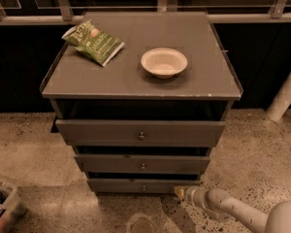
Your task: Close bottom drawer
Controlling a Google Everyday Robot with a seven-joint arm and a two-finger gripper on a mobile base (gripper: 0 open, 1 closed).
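We find the tool [181, 192] low at the floor. The bottom drawer [136, 185], lowest of 3, sits just left of it and looks nearly shut. This position suits pushing the front inward. We cannot tell the tool's state.

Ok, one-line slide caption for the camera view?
White robot hand by right end of the lowest grey metal-knobbed drawer, slightly open.

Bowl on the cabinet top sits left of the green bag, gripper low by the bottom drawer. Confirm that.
Not quite: the camera view shows the bowl right of the green bag, not left. The gripper is low by the bottom drawer.
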